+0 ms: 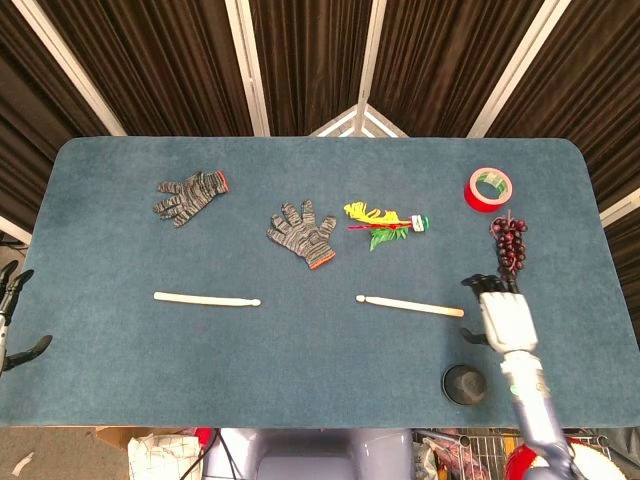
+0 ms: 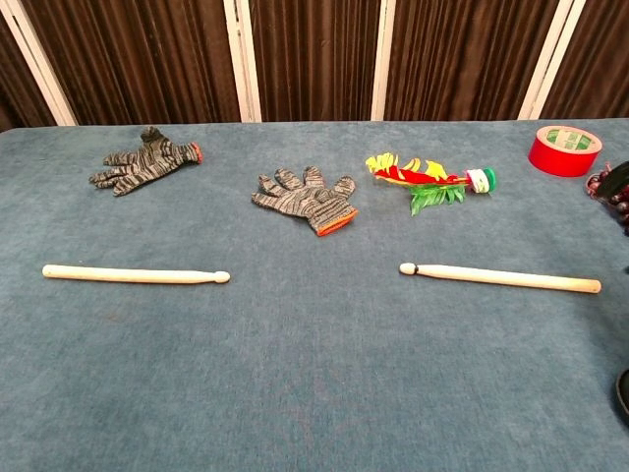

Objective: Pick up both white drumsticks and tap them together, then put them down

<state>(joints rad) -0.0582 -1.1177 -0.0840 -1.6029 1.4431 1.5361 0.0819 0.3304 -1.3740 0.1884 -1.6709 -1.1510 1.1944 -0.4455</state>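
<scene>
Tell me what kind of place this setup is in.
Probably a robot test or data-collection room: a blue felt-covered table holds unrelated props such as drumsticks, work gloves and red tape, with dark curtains behind.

Your head view looks steeply down from above the near edge, far enough back to take in the whole blue surface (image 1: 330,380) with the dark curtain beyond it. Your chest view sits low at that near edge, facing straight across toward the curtain, and much closer in, so the surface (image 2: 314,393) runs off both sides. Take the middle glove (image 1: 304,235) (image 2: 307,200) as your landmark: both views share it, the second glove (image 1: 190,194) (image 2: 142,159) left of it, both drumsticks nearer you than it, and the red tape roll (image 1: 489,189) (image 2: 564,150) far right of it. Only the head view shows the whole right hand (image 1: 504,318) and, at the frame's left edge, the left hand (image 1: 12,320).
</scene>
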